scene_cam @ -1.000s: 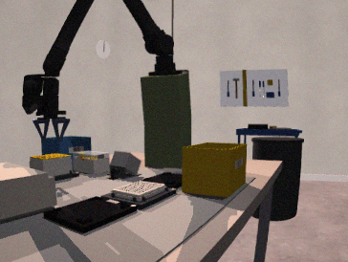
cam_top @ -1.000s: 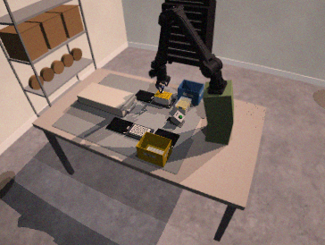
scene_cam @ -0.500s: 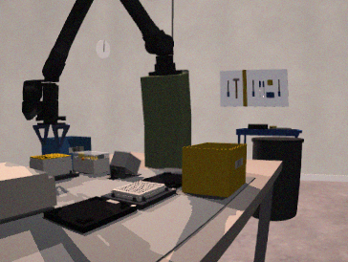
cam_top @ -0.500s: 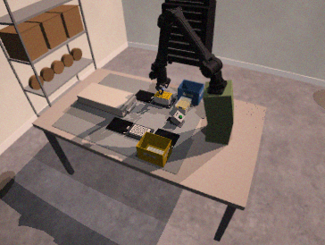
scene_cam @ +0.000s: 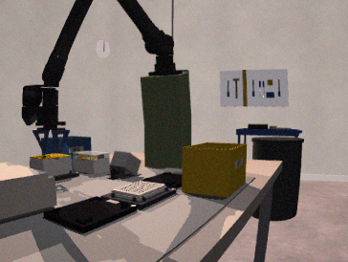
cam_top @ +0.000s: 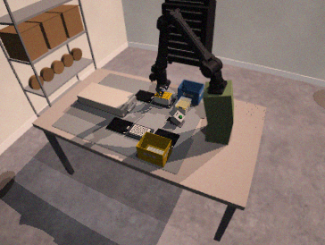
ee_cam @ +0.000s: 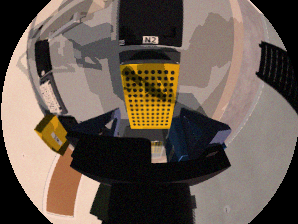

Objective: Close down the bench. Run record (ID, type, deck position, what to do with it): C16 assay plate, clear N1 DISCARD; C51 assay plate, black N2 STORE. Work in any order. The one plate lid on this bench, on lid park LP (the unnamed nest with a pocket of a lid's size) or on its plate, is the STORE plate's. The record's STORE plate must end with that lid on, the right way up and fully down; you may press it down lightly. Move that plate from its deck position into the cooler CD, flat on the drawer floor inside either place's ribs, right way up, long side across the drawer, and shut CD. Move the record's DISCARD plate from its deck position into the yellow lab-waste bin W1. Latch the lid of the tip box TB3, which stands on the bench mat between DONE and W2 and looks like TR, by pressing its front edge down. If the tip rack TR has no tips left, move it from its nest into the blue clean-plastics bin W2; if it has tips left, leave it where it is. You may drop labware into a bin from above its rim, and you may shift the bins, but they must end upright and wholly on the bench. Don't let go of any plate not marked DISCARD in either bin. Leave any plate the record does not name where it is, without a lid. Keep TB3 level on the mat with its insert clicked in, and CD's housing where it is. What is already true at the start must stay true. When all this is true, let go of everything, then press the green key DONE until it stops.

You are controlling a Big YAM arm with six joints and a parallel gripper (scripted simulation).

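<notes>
The tip rack TR [cam_top: 163,97] has a yellow perforated top with rows of dark holes. It stands in its nest at the back of the mat and also shows in the wrist view [ee_cam: 152,96]. My gripper [cam_top: 162,89] is open and empty. It hangs straight down just over the rack, with the fingers to either side of it [scene_cam: 50,140]. A pale gridded plate [cam_top: 139,130] sits in a front nest, with a flat black piece [cam_top: 120,125] to its left. The tip box TB3 [cam_top: 183,105] stands right of the rack. The green key DONE [cam_top: 180,116] is in front of it.
The blue bin W2 [cam_top: 191,88] stands right behind TB3. The yellow bin W1 [cam_top: 154,147] is at the mat's front edge. The long pale cooler CD [cam_top: 106,98] lies at the left. A tall green block [cam_top: 220,111] carries the arm's base. A black pad [cam_top: 144,95] lies left of the rack.
</notes>
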